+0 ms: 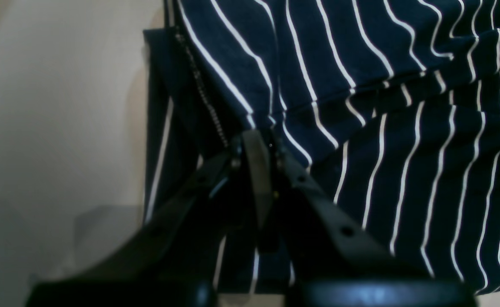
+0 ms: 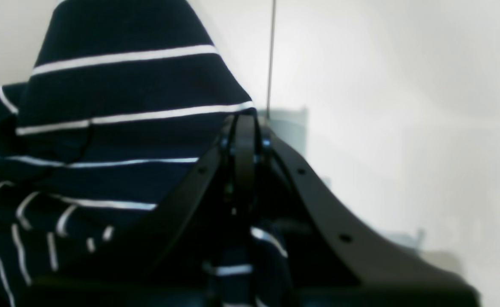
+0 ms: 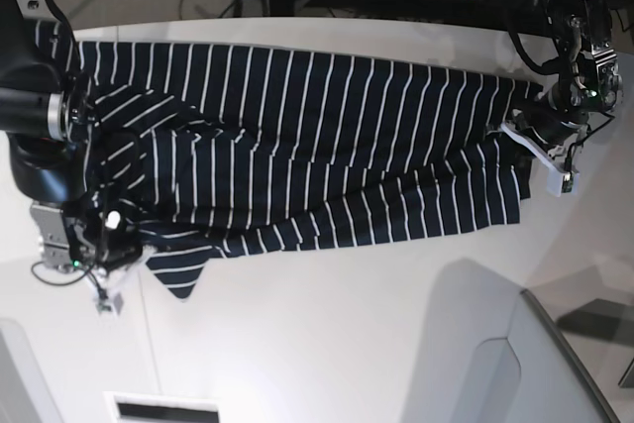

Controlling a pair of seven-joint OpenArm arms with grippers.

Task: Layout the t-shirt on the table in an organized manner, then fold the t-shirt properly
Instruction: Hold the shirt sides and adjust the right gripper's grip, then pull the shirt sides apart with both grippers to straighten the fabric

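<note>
A: Where is the t-shirt (image 3: 297, 146) found, and how is it held on the left of the base view?

B: It is spread lengthwise across the far part of the white desk (image 3: 327, 344), still creased through the middle. On that side the right tool (image 3: 84, 245) is seen with its jaws brought fully together on a bunched, raised piece of fabric near the sleeve. In the right wrist view (image 2: 243, 128) cloth is seen both beyond the tips and under the fingers.

A: What risk is judged there?

B: More than one layer may have been pinched. If the arm is then drawn outward, the lower layer could be dragged along and the sleeve twisted instead of flattened.

A: And the middle?

B: Diagonal wrinkles and a folded-over flap are seen there. If tension is applied unevenly from the two ends, those creases are likely to be set deeper.

A: And the right of the base view?

B: The left tool (image 3: 540, 126) is clamped shut on the hem end; in its wrist view (image 1: 258, 140) the tips are seen closed at a stitched seam. Only a thin edge appears to be caught, so the fabric could slip out under a firm pull, and that end would collapse back onto the desk.
</note>
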